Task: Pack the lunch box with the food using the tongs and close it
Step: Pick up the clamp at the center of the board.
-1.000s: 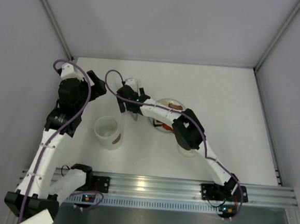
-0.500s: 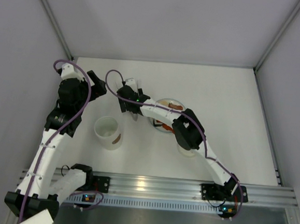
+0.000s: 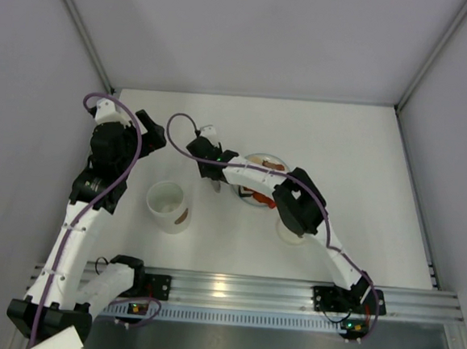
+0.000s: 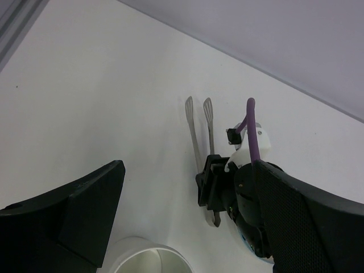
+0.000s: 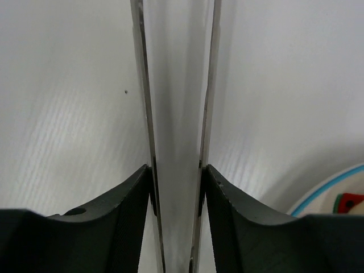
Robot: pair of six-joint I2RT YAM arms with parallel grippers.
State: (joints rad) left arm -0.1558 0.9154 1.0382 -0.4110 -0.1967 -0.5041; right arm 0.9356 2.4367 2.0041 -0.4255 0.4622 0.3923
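Note:
The silvery tongs [image 4: 195, 132] lie flat on the table between the lunch box and the plate, their two arms [image 5: 142, 85] running up the right wrist view. My right gripper [image 5: 176, 170] is shut on the tongs, one finger pressing each arm from outside; from above it [image 3: 208, 153] sits over their near half. The lunch box [image 3: 169, 206], a white open tub with a brown mark on its wall, stands near and to the left. The food [image 3: 256, 196] lies on the plate. My left gripper [image 3: 151, 128] hovers open and empty, left of the tongs.
The round plate [image 3: 257, 157] with red triangles and a blue rim lies right of the tongs, partly under the right arm; its edge [image 5: 335, 185] shows in the right wrist view. A white round object [image 3: 290, 233] peeks out beneath the right arm's elbow. Walls enclose the table.
My right gripper's fingers have closed in from wide open onto the tongs' two arms, and the wrist has shifted slightly right. The left arm and the lunch box have not moved.

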